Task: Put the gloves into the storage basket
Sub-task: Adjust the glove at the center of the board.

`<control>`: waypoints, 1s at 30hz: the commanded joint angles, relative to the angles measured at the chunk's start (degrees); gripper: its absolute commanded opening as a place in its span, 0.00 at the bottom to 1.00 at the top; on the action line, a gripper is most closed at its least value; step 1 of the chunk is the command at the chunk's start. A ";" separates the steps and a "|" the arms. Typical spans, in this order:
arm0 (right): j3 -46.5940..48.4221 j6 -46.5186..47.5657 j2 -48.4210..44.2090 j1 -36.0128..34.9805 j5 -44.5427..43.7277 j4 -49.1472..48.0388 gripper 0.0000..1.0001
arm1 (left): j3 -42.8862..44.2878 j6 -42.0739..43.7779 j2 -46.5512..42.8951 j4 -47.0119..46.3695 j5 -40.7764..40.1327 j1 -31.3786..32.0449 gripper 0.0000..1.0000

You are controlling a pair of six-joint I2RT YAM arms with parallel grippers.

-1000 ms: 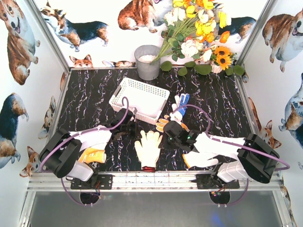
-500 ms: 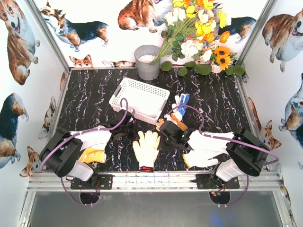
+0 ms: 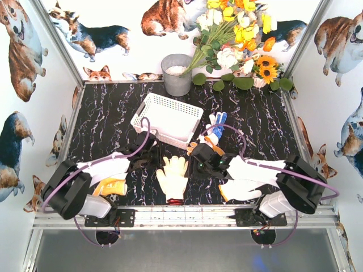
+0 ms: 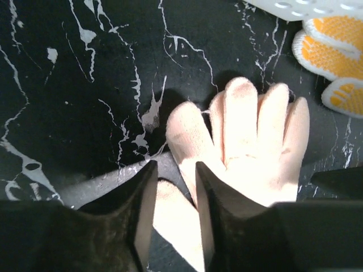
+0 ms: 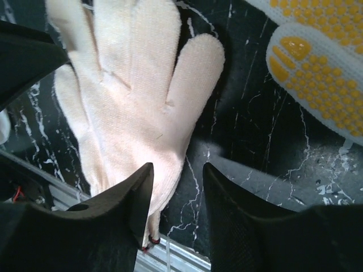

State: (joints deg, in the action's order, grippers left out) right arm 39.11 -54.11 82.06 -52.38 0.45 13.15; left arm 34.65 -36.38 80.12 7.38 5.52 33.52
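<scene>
We hover our left gripper (image 4: 174,165) and right gripper (image 5: 177,167), both slightly parted, at either side of the cream glove (image 3: 172,175) on the counter (image 3: 102,113).

cream glove (image 4: 249,153): cuff hidden behind left gripper (image 4: 174,170) at 6 o'clock
orange-dotted glove (image 5: 317,73): cut off at 2 o'clock edge

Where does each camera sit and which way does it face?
Top external: above and behind, looking down at the table; both arms show.
Left wrist: on the left arm, facing down at the cream glove; left claw below.
Right wrist: on the right arm, facing down; right claw below.
Both wrist views share that glove.
</scene>
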 commanded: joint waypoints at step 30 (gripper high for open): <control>0.86 -7.63 4.92 -1.16 12.21 -2.19 0.30 | -4.54 1.64 -0.06 -4.70 11.82 -0.12 0.21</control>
State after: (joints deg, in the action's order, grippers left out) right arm 37.56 -62.70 86.87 -53.52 13.87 9.19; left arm 31.83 -34.02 81.78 -0.16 21.21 33.56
